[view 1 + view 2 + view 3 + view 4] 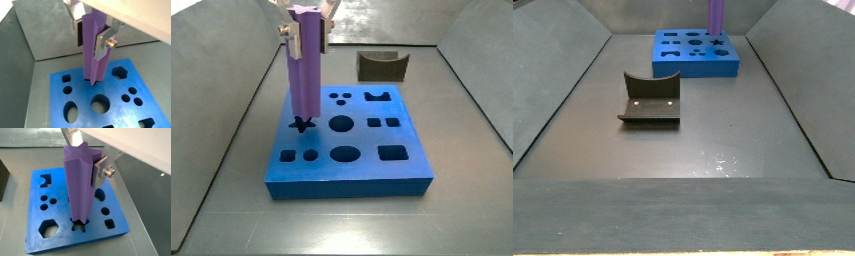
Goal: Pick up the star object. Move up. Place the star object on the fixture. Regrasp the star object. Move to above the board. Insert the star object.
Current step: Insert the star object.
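While the star object point(80, 185) stands upright with its lower tip just above the star-shaped hole point(302, 125) of the board point(358, 165): insertion stage, late in the task.

Item: gripper point(93, 165) above the board, jaws clenched on the upper part of the purple prism; silver fingers point(101, 44) flank it in both wrist views. Fixture point(649, 101) stands bare on the floor, well apart from the board. Judged done: pickup, fixture placement, regrasp, move over. Judged left: seating the prism, releasing.
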{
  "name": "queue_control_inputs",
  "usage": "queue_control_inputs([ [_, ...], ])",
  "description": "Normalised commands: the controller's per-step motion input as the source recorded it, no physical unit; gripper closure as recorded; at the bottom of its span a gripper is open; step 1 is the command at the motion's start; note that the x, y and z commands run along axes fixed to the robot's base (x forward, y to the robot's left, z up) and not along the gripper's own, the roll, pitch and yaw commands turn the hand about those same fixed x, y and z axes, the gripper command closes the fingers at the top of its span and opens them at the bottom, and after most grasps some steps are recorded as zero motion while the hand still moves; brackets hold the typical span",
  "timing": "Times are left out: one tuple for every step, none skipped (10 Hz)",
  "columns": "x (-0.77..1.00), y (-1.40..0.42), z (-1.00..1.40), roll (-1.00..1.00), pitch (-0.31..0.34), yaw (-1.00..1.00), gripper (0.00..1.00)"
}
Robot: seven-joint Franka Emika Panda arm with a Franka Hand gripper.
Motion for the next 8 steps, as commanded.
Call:
queue_control_inputs([
  [0.0, -0.02, -0.61, 0.15, 0.0, 0.23, 1.0],
  [0.0, 0.0, -0.54, 0.0, 0.0, 0.28, 1.0],
  [0.0, 0.0, 0.0, 0.04, 0.0, 0.0, 1.0],
  [0.0, -0.01, 0.0, 0.0, -0.006, 0.01, 1.0],
  [-0.16, 0.09, -0.17, 0.17, 0.0, 0.13, 1.0],
  [-0.22, 0.21, -0.07, 0.13, 0.0, 0.22, 1.0],
  [0.0, 0.0, 0.0, 0.0, 0.0, 0.01, 1.0],
  [0.0, 0.01, -0.02, 0.0, 0.0, 0.0, 1.0],
])
